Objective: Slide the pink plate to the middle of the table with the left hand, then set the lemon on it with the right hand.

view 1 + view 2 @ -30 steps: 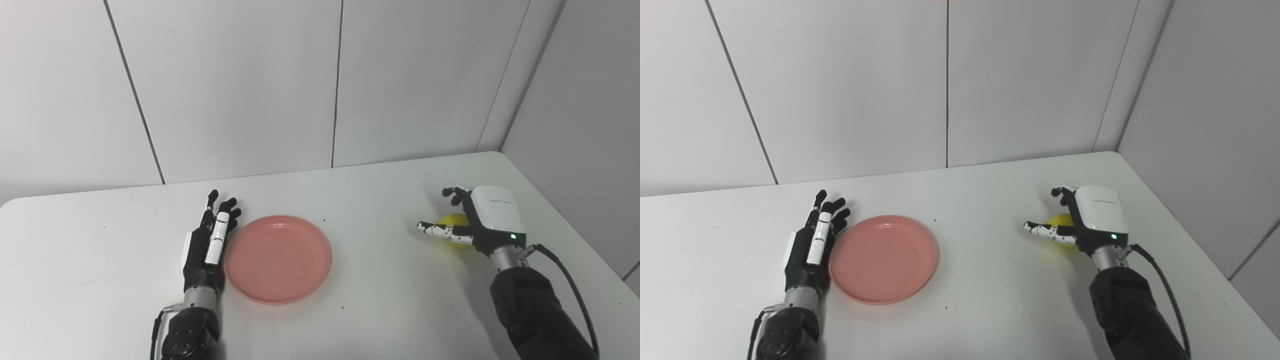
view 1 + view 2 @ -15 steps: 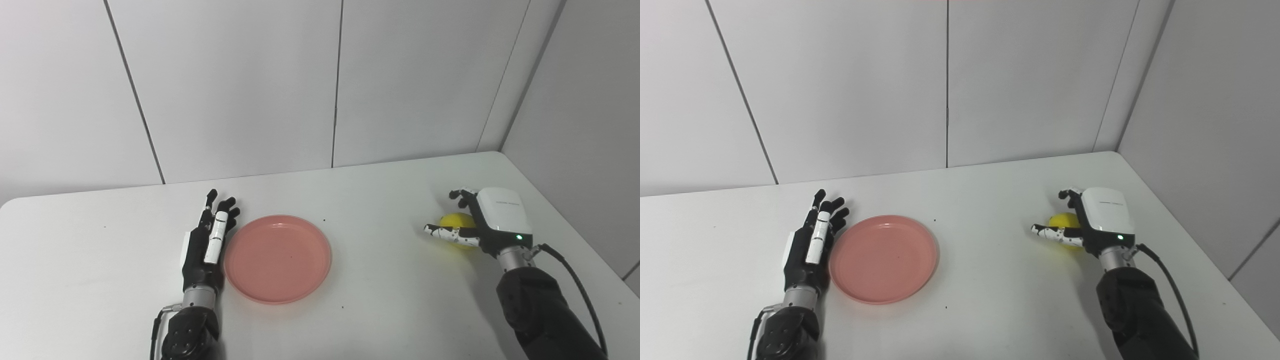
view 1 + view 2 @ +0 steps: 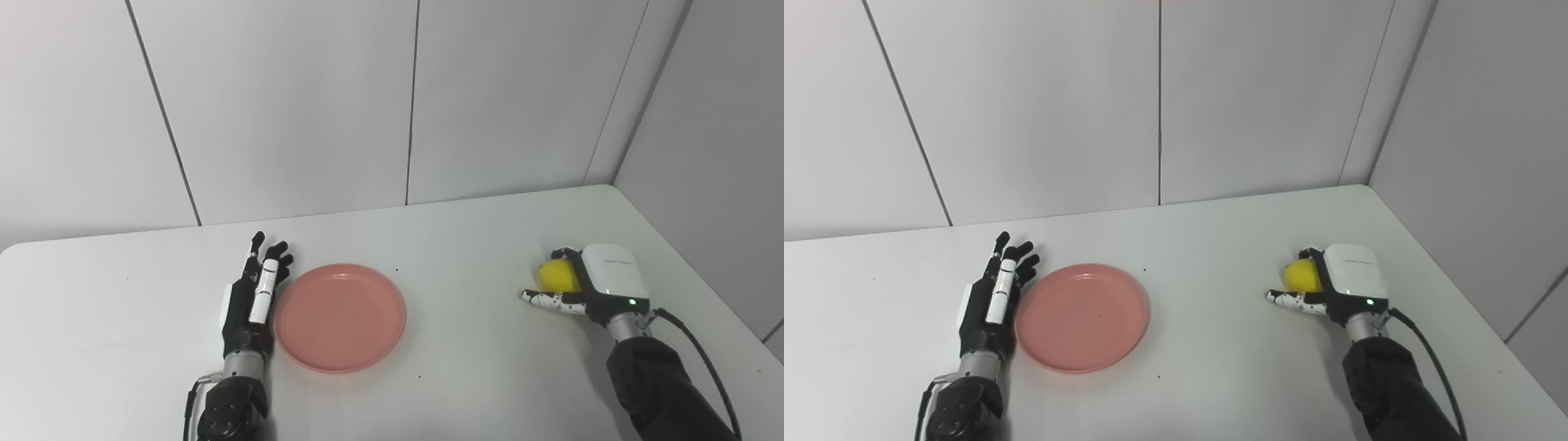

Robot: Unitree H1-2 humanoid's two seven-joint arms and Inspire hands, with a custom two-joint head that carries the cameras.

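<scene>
Left hand [image 3: 252, 297] lay flat on the white table [image 3: 465, 367], fingers [image 3: 267, 269] straight and slightly spread, holding nothing, edge-on just beside the left rim of the shallow round pink plastic plate [image 3: 340, 316]; judged placed there to push it sideways. Plate sat on the table, empty, roughly mid-table. Well to the right of the plate, the small yellow lemon [image 3: 556, 275] sat inside the right hand [image 3: 597, 285], fingers curled round its far side, thumb extended below it. Whether the grip was fully closed could not be told; lemon not yet clearly lifted.
</scene>
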